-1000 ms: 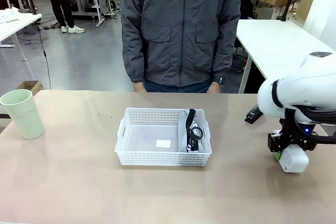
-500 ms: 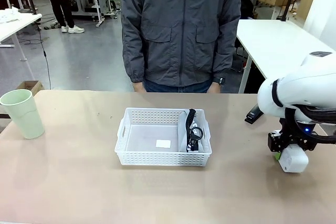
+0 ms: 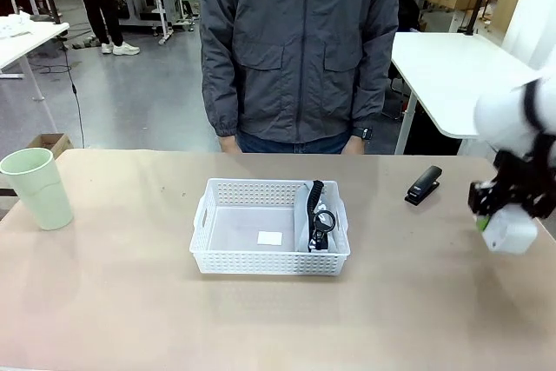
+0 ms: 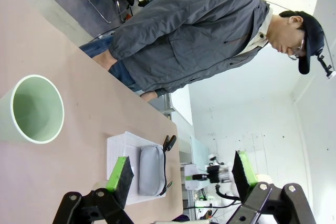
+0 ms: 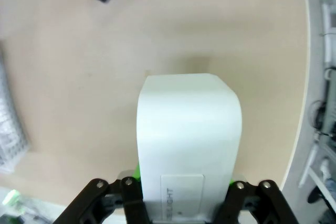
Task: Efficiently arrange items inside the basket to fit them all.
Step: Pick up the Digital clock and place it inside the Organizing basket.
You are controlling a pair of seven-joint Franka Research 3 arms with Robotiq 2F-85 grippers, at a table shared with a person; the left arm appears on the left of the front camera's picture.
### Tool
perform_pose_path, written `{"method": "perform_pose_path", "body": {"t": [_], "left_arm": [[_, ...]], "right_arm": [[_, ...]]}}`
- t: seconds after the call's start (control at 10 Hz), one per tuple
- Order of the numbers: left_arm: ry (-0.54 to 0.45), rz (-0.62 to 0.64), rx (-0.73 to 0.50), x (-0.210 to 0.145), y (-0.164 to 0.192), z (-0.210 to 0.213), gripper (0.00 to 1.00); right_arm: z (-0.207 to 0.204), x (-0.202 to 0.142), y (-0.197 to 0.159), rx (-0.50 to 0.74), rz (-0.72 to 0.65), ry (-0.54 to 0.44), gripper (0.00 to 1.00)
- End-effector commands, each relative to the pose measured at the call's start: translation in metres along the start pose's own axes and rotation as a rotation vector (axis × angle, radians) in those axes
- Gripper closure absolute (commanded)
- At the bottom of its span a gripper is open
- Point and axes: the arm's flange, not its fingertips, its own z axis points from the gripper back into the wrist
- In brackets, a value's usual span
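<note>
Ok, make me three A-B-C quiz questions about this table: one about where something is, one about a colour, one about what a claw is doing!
1. Where is the stapler, compared to the basket? A inside it; B on the table, right of it; C under it.
2. What colour is the cup? A red; B black; C pale green.
3. What is the right claw doing? A open, empty; B shut on the box; C shut on the cup.
Answers: 1 B, it lies on bare table past the basket's right end. 2 C, its wall is pale green. 3 B, the white box sits between its fingers.
</note>
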Motion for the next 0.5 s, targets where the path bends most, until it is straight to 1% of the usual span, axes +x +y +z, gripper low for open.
{"method": "perform_pose_path", "body": {"t": [0.0,0.1,0.3,0.4], "left_arm": [[-0.001,-0.011,-0.015,0.000,0.001,0.000,0.00],[-0.001,-0.011,-0.015,0.000,0.001,0.000,0.00],[-0.001,-0.011,-0.015,0.000,0.001,0.000,0.00],[-0.001,-0.011,-0.015,0.000,0.001,0.000,0.00]], "right_arm": [[0.075,-0.026,0.010,0.111,0.021,-0.047,1.00],[0.088,-0.028,0.004,0.156,0.007,-0.078,1.00],[0.085,-0.027,-0.010,0.217,0.001,-0.086,1.00],[0.075,-0.024,-0.018,0.235,0.050,-0.064,0.49]]}}
